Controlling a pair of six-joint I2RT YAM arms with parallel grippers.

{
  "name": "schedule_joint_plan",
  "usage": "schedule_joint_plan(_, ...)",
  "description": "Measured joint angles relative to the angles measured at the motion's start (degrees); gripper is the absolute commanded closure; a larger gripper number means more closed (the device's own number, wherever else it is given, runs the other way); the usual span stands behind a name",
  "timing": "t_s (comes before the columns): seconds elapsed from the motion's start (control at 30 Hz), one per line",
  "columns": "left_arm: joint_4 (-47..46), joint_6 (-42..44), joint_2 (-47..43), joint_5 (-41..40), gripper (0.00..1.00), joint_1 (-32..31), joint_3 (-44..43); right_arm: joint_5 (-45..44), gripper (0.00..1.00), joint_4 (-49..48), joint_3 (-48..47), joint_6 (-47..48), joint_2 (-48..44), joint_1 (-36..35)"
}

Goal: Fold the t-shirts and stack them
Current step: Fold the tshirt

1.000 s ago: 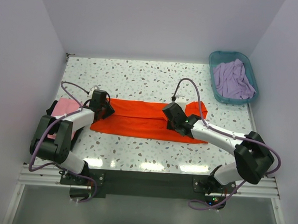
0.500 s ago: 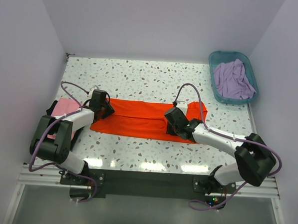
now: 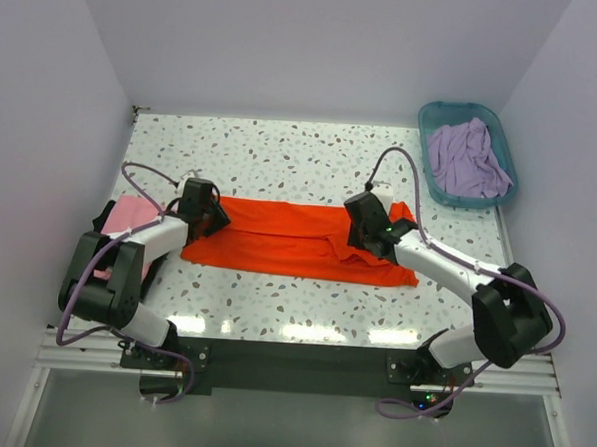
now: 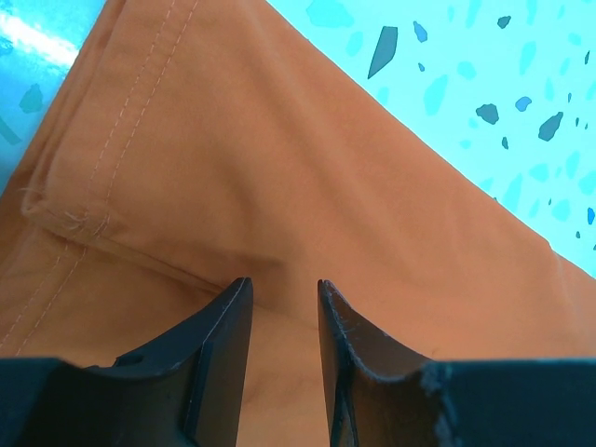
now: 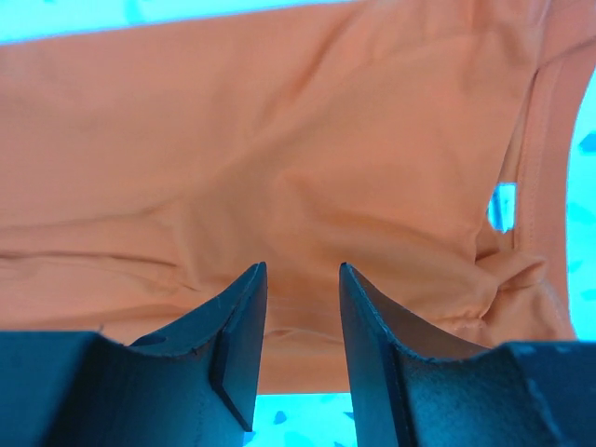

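The left arm [image 3: 156, 233] and the right arm [image 3: 442, 267] are white tubes with big black joints. A thin purple cable [image 3: 400, 151] loops over each. The fingers [image 4: 220, 346] are black.

You have bare table [image 3: 282, 158] across the upper middle of the frame, behind the orange t-shirt [image 3: 278, 237], and a narrower bare strip in front of it. At upper right the teal basket [image 3: 424, 140], holding the lavender shirt [image 3: 467, 157], blocks the corner. At left the pink shirt [image 3: 129, 215] and the left arm [image 3: 153, 234] crowd the wall. The right arm [image 3: 441, 266] slants across the lower right.
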State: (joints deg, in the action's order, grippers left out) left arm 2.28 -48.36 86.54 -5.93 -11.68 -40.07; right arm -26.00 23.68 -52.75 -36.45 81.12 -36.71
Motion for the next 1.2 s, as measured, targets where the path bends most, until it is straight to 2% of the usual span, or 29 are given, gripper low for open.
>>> schedule_joint_plan(0.27,0.15,0.17,0.0,0.2,0.61,0.0,-0.85,1.88,0.56,-2.56,11.41,-0.68,2.82,-0.17)
schedule_joint_plan(0.53,0.17,0.24,0.0,0.31,0.6,0.0,-0.87,2.49,0.53,-0.42,11.67,-1.11,-3.23,-0.2)
schedule_joint_plan(0.7,0.61,1.57,-0.92,1.31,0.52,0.0,-1.22,-0.04,0.52,2.32,8.87,-1.7,-10.05,0.35)
schedule_joint_plan(0.9,2.03,2.99,-3.26,0.5,0.49,-1.64,-3.02,-0.63,0.52,2.19,7.23,-3.02,-7.19,3.06)
schedule_joint_plan(1.07,3.91,3.61,-3.58,-3.67,0.53,-8.02,-3.87,0.79,0.52,0.59,9.55,-5.6,-1.14,5.66)
schedule_joint_plan(1.2,5.01,3.63,-3.58,-6.84,0.62,-12.61,-2.89,2.71,0.52,-1.05,12.41,-7.45,1.18,7.61)
